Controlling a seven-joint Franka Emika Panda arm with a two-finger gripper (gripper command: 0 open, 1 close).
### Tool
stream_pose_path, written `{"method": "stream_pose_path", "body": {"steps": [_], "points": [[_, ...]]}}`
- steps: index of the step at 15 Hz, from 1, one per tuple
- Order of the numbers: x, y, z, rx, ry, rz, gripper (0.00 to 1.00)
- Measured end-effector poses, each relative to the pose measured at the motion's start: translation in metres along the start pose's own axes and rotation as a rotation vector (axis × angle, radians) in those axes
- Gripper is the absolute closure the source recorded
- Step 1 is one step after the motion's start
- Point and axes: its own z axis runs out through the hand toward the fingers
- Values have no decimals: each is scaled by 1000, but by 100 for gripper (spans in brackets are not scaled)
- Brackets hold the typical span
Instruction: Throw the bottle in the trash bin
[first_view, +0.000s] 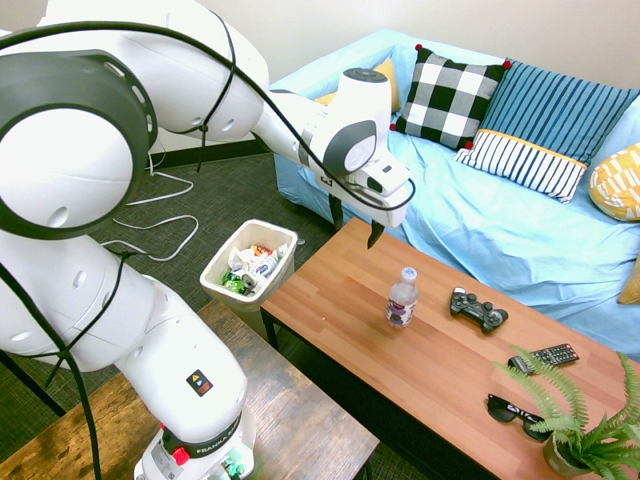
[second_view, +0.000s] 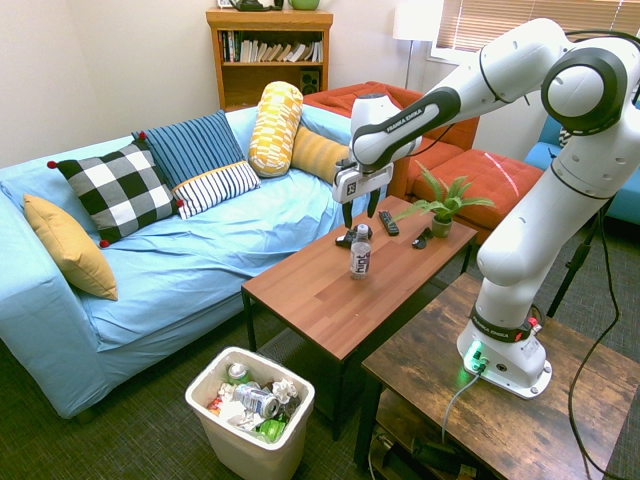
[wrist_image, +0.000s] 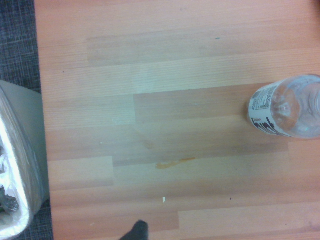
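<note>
- Two-finger gripper (second_view: 360, 208) on the white arm hangs above the wooden coffee table (second_view: 320, 300), fingers spread apart and holding nothing.
- Small clear plastic bottle (second_view: 360, 257) with a white cap and dark label band stands upright on the coffee table, just below the gripper and a little to one side of it, not touched.
- Small white rectangular plastic trash bin (second_view: 248, 440) sits on the carpet off the coffee table's short end, already holding cans and crumpled wrappers.
- Black game controller (first_view: 477, 308) lies on the coffee table near the bottle, on the side away from the bin.
- Black remote (first_view: 543, 356), dark sunglasses (first_view: 516, 413) and a potted fern (first_view: 580, 435) sit further along the coffee table.
- Light blue sofa (second_view: 190, 270) with cushions runs along the coffee table's long side.
</note>
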Motion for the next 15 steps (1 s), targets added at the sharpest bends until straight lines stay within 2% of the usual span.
{"method": "stream_pose_path", "body": {"steps": [5, 10, 15], "points": [[14, -1, -1, 22, 19, 35, 0], [64, 15, 19, 25, 53, 166, 0], [110, 16, 63, -1, 46, 286, 0]]}}
